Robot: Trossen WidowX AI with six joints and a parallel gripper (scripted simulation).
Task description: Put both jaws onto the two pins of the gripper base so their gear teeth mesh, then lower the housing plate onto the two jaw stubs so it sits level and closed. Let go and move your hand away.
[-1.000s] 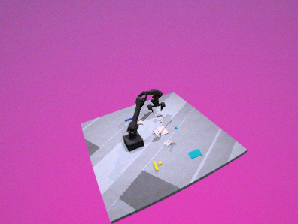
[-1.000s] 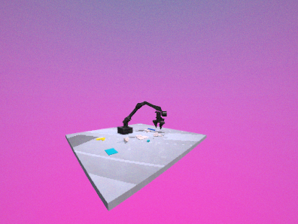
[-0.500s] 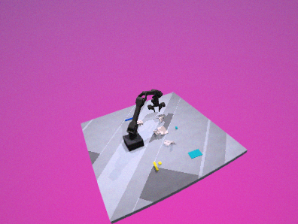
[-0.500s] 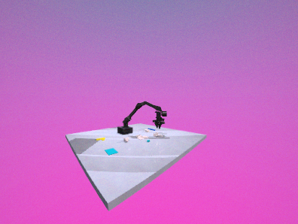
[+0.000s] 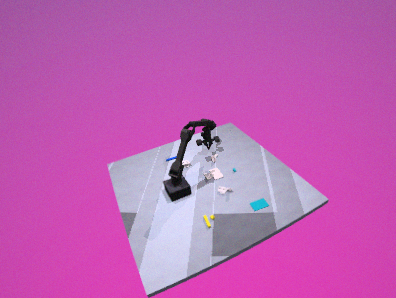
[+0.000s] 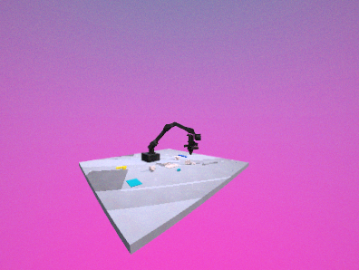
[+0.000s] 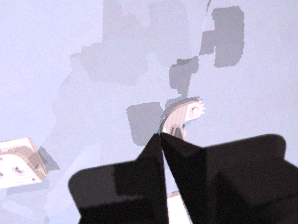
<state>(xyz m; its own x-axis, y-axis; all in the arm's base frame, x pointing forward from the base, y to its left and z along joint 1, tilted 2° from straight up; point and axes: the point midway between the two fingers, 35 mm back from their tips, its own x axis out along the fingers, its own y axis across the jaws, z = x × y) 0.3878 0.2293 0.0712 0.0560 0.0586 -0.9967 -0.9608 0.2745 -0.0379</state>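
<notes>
My gripper (image 5: 208, 148) (image 6: 190, 153) (image 7: 159, 137) is shut and empty, fingertips together, in the air above the table. A pale curved jaw with gear teeth (image 5: 214, 157) (image 6: 189, 162) (image 7: 192, 110) lies below it; the fingertips hide its lower part in the wrist view. A second pale piece, seemingly the other jaw (image 5: 224, 190) (image 6: 152, 168), lies apart. A larger pale flat part (image 5: 216, 173) (image 6: 170, 166) lies between them, with a small raised portion beside it. Another pale part with holes (image 5: 186, 163) (image 6: 177, 158) (image 7: 22, 162) lies to the left. I cannot tell which is base or housing plate.
A small cyan cube (image 5: 234, 170) (image 6: 179, 170) lies right of the pale parts. A cyan flat square (image 5: 259, 204) (image 6: 134, 182), yellow pieces (image 5: 207, 221) (image 6: 121, 168) and a blue bar (image 5: 171, 159) (image 6: 182, 156) lie farther out. Shadows cross the table.
</notes>
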